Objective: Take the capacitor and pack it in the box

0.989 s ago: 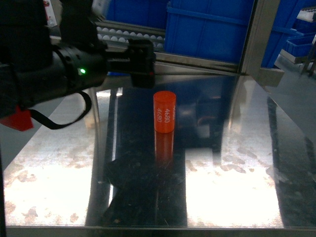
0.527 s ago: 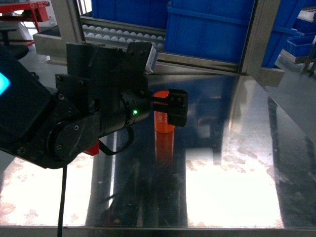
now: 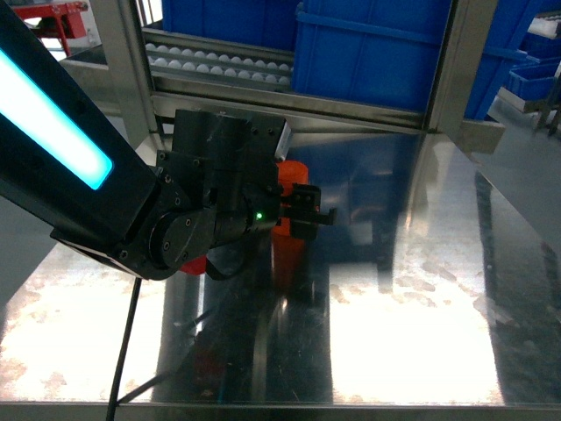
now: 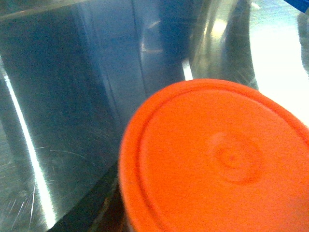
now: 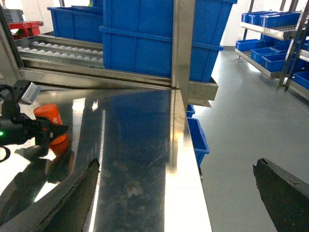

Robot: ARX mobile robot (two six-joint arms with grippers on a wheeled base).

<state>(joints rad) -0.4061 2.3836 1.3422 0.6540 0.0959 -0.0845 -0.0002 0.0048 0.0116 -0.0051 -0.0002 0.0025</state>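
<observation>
The capacitor [image 3: 289, 173] stands on the steel table [image 3: 421, 289], near its middle and toward the back edge; in the head view only its orange top and a strip of its side show past the left arm, with its orange reflection on the steel below. In the left wrist view its round, ridged end cap [image 4: 217, 159] fills most of the picture, very close to the lens. From the right wrist view it looks tilted, its top leaning toward the left arm.

The left hand [image 3: 307, 209] is at the capacitor, its black fingers [image 5: 54, 130] reaching across the front of the orange body. Whether they press on it or only flank it I cannot tell. A green light [image 3: 259, 215] glows on the wrist, and a cyan strip [image 3: 48, 114] lights the upper arm.

The right hand [image 5: 174, 193] is off to the right side of the table, well apart from the capacitor, its two dark fingers spread wide with nothing between them.

Behind the table runs a roller track [image 3: 219, 66] with blue bins [image 3: 377, 53] on it.
</observation>
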